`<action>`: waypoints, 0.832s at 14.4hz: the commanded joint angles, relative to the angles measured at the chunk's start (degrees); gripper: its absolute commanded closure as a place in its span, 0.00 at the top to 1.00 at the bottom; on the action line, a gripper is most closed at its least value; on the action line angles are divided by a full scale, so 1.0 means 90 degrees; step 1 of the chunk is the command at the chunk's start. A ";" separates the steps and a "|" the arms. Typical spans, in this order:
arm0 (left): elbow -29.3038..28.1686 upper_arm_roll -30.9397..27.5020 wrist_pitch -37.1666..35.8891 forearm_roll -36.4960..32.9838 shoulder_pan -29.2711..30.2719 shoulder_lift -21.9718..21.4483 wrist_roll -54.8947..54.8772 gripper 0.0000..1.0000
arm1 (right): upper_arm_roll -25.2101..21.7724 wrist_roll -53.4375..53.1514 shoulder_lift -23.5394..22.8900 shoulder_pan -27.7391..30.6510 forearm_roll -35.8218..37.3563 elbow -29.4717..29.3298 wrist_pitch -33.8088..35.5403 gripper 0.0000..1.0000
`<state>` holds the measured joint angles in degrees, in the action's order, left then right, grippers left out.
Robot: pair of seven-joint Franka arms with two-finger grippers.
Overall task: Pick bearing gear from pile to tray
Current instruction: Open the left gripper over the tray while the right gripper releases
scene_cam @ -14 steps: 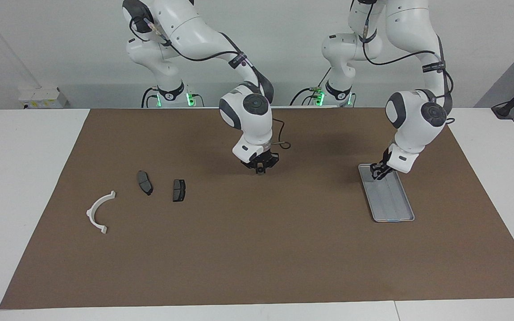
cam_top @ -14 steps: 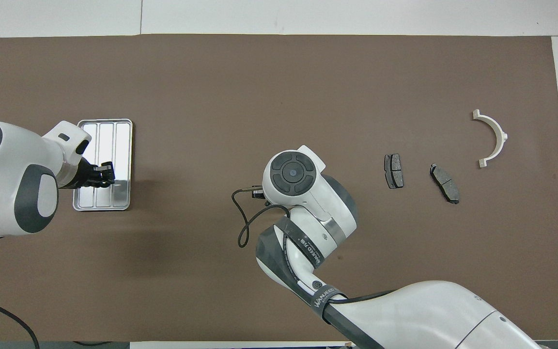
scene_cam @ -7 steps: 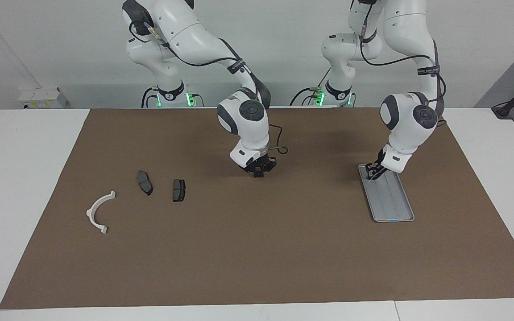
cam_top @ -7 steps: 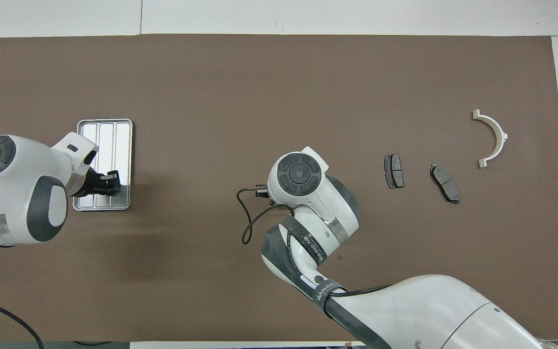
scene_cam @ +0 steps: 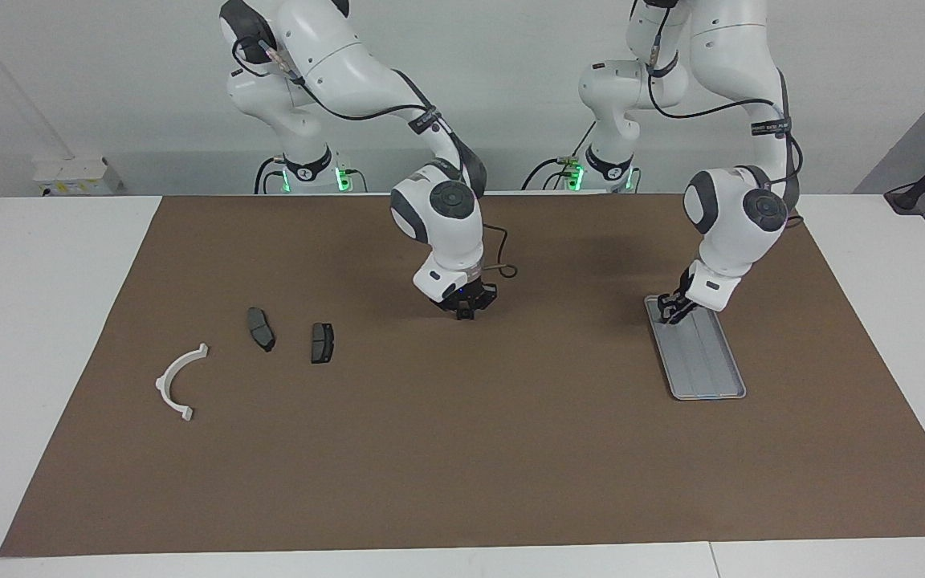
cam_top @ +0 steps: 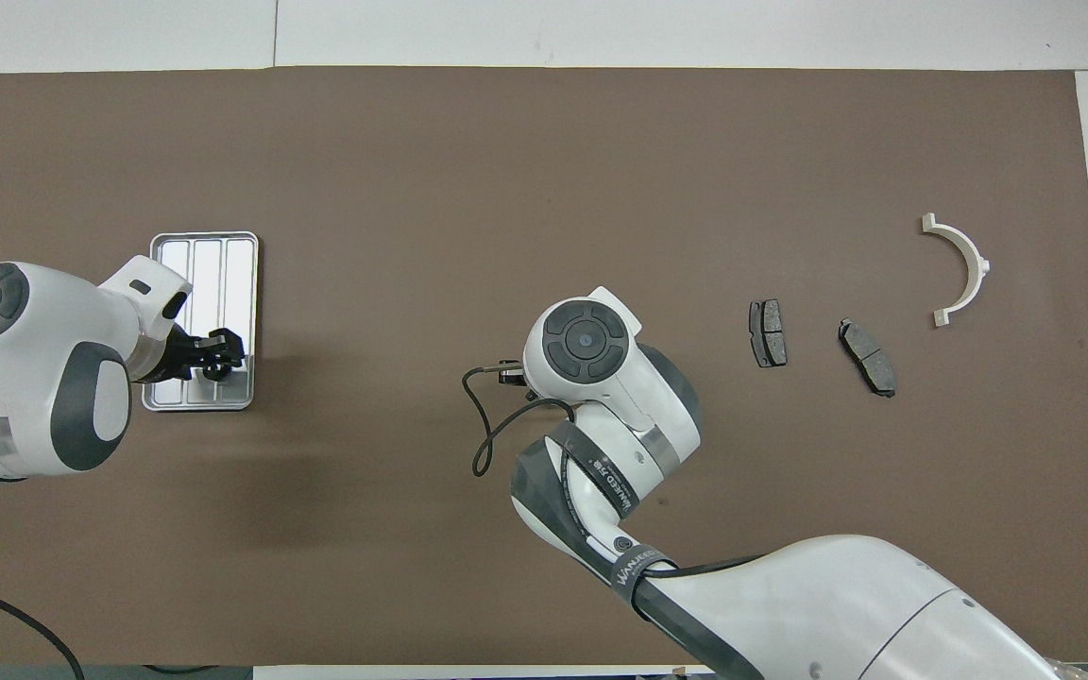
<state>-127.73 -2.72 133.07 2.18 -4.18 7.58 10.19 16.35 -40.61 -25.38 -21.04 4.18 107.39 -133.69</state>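
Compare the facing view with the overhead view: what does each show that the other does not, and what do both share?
Facing view only: the right gripper low over the brown mat, and both arm bases. Overhead view only: nothing extra; there the right arm's wrist hides its gripper. Both: the left gripper over the tray, two dark brake-pad plates and the white half-ring bracket.

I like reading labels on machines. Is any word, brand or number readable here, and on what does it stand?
White lettering runs along the black strap on the right arm, but it is too blurred to read with confidence.
A second strap lower on that arm also bears white print, equally unreadable.
Nothing is written on the tray or the loose parts.
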 commanded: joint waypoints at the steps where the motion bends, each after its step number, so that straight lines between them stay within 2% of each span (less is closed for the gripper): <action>1: 0.0459 0.0048 -0.0408 0.0031 -0.0073 -0.0110 0.0136 1.00 | 0.0058 0.0059 0.0017 0.0141 0.0015 -0.0037 0.0107 0.79; 3: 0.0939 0.0048 -0.0800 0.0051 -0.0326 -0.0051 0.0526 1.00 | 0.0068 0.0069 0.0046 0.0179 0.0005 -0.0504 0.0711 0.80; 6: 0.1106 0.0058 -0.0811 0.0051 -0.0794 -0.0051 0.0986 1.00 | 0.0068 0.0069 0.0250 0.0326 -0.0005 -0.1189 0.1630 0.80; 9: 0.1164 0.0058 -0.0694 0.0051 -0.1506 -0.0002 0.2114 1.00 | 0.0048 0.0301 0.0718 0.0607 0.0005 -0.1249 0.2011 0.80; 12: 0.1515 0.0058 -0.0801 0.0051 -0.2181 0.0115 0.2987 1.00 | 0.0048 0.1402 0.1460 0.1212 -0.0005 -0.1239 0.2986 0.81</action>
<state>-116.91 -1.29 127.29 2.44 -20.43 7.48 32.95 16.22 -34.33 -16.85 -14.37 4.24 95.35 -111.54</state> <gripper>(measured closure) 0.000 0.198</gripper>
